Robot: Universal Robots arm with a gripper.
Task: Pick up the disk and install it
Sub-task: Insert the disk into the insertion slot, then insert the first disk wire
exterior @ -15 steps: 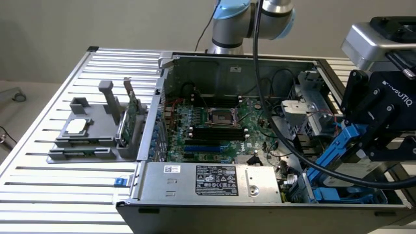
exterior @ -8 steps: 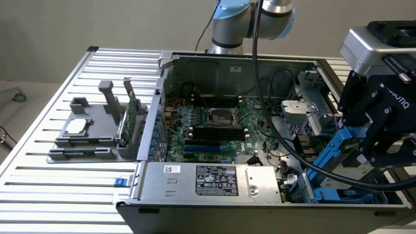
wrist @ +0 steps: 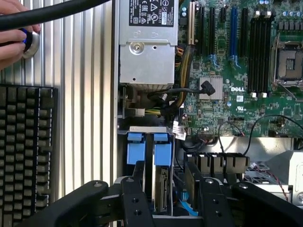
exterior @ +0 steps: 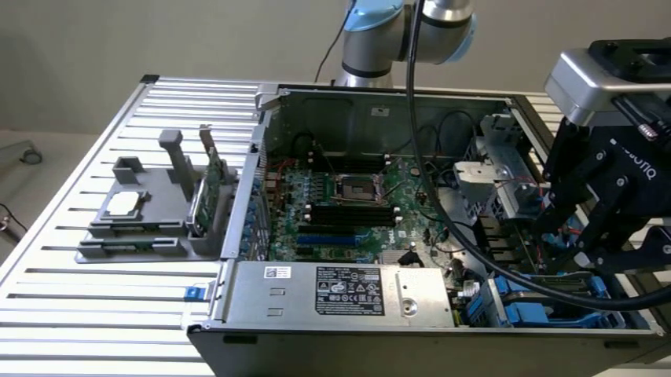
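Observation:
The disk (wrist: 162,191) stands on edge in the drive bay at the corner of the open computer case, with its blue carrier tab (wrist: 162,153) facing the motherboard. My gripper (wrist: 165,172) straddles it from above. The two black fingers (wrist: 140,177) are spread, and a gap shows between the disk and the finger on the far side. A second blue carrier (wrist: 135,151) sits beside it. In the exterior view my gripper (exterior: 589,255) hangs over the blue bay (exterior: 524,308) at the case's right front corner.
The open case holds a Dell motherboard (exterior: 346,196), a silver power supply (exterior: 335,292) and loose black cables (exterior: 451,228). A grey fixture (exterior: 147,212) with a chip and a green card stands on the exterior view's left. A keyboard (wrist: 26,146) and a person's hand (wrist: 12,40) lie beside the case.

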